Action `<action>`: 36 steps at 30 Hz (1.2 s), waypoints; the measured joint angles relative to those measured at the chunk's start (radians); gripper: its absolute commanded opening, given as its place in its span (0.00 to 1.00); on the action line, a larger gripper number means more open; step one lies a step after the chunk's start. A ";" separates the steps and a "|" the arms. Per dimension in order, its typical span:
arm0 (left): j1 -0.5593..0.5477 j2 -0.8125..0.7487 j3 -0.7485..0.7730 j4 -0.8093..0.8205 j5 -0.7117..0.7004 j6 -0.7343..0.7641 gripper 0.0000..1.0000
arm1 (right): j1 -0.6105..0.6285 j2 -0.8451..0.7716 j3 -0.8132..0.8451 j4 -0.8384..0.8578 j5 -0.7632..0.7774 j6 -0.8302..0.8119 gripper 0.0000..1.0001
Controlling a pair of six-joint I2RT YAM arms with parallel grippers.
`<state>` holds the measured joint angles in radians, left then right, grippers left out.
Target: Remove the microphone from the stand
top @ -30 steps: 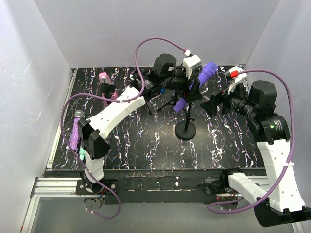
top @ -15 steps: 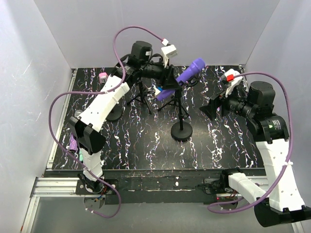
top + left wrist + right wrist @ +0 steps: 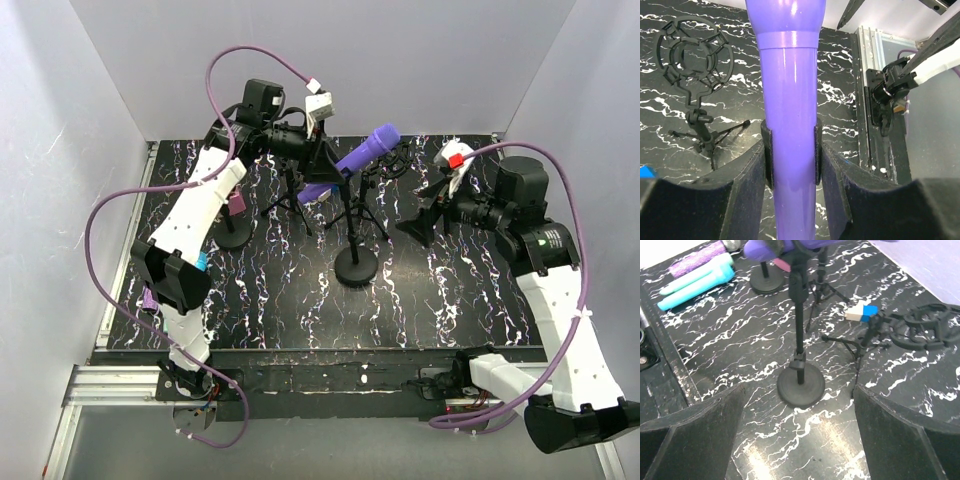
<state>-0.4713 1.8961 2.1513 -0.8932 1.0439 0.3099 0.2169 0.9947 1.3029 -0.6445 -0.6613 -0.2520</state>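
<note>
Where the left claw [image 3: 790, 150] is closed on the purple microphone [image 3: 790, 90], its pads press against the stand's black clip [image 3: 768, 150], and the wrist view cuts off both ends of the microphone. From above, the microphone sits tilted atop the stand [image 3: 355, 266], head toward 1 o'clock, tail partly hidden. The right claw [image 3: 422, 222] hangs wide open at the stand's 3 o'clock, apart from it. Bare bench [image 3: 300, 310] lies toward 6 o'clock, and a tripod [image 3: 291, 195] crowds 10 o'clock.
</note>
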 measured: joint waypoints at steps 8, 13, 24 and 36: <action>0.037 -0.040 -0.026 -0.046 -0.002 0.131 0.20 | 0.081 0.048 -0.030 0.075 -0.043 -0.017 0.94; 0.036 -0.063 -0.033 -0.063 -0.026 0.173 0.59 | 0.108 0.057 -0.057 0.127 -0.047 -0.016 0.94; -0.018 -0.243 -0.254 0.228 -0.190 0.071 0.88 | 0.119 0.073 -0.104 0.235 -0.045 0.051 0.95; -0.091 -0.034 0.011 0.228 -0.262 -0.010 0.71 | 0.121 0.017 -0.200 0.287 -0.050 0.080 0.96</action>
<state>-0.5625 1.8626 2.1620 -0.6655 0.7818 0.3004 0.3382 1.0119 1.1030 -0.3573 -0.7113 -0.1722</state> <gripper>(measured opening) 0.738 0.962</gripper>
